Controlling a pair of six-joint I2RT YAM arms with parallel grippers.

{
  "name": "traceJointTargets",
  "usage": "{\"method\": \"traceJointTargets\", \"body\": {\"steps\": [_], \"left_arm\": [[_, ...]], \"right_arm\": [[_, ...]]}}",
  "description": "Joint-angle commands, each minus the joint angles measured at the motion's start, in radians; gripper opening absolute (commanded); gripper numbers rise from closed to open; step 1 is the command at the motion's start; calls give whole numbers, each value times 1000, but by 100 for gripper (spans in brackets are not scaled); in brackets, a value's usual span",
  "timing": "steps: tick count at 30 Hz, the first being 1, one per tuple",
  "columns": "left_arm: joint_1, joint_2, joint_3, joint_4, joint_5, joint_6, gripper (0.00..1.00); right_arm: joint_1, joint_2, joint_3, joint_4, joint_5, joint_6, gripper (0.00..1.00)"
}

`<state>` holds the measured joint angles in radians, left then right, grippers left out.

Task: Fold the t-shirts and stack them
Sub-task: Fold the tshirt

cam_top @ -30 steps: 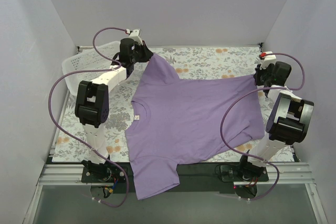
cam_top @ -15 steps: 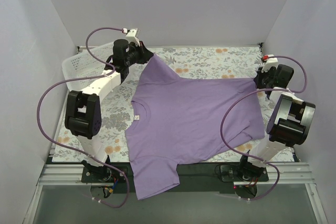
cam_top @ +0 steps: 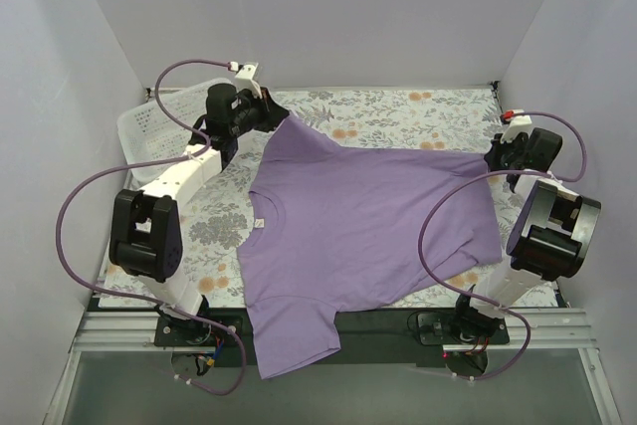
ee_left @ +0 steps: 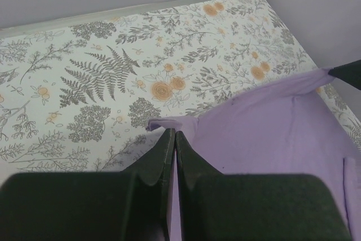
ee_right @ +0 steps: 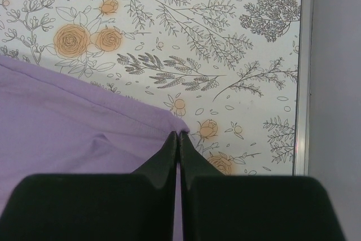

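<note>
the lavender t-shirt [cam_top: 368, 226] lay spread on the floral surface [cam_top: 398, 111] (near sleeve overhanging). left claw [ee_left: 172, 135] pinched its far sleeve, right claw [ee_right: 178, 135] its hem corner; an even pull seemed wisest, to hold the cloth taut.

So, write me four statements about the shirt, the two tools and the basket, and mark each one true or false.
1. The left tool is shut on an edge of the purple t-shirt. True.
2. The right tool hangs open above the t-shirt. False: it is shut on the t-shirt's edge at the far right.
3. The t-shirt is already folded in half. False: it lies spread open, neck to the left, with one sleeve reaching past the near edge of the table.
4. A white basket stands at the table's far left corner. True.
</note>
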<state>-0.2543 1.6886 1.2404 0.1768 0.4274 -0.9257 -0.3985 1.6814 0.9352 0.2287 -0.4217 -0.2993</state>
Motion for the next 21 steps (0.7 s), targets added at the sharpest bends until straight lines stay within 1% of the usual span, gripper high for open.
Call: {"method": "traceJointTargets", "body": {"steps": [1,10,21], "left_arm": [[4,-87,-27,-5,16,27,0],[4,-188,-117,-2,8,33,0],[4,-285,-190,-13,-4,39,0]], "right_arm": [[-13,-38,-9,8,-23,-17,1],[-33,-32,-15,9,-29,-23,1],[-39,-15,-6,3,-28,-26,1]]}}
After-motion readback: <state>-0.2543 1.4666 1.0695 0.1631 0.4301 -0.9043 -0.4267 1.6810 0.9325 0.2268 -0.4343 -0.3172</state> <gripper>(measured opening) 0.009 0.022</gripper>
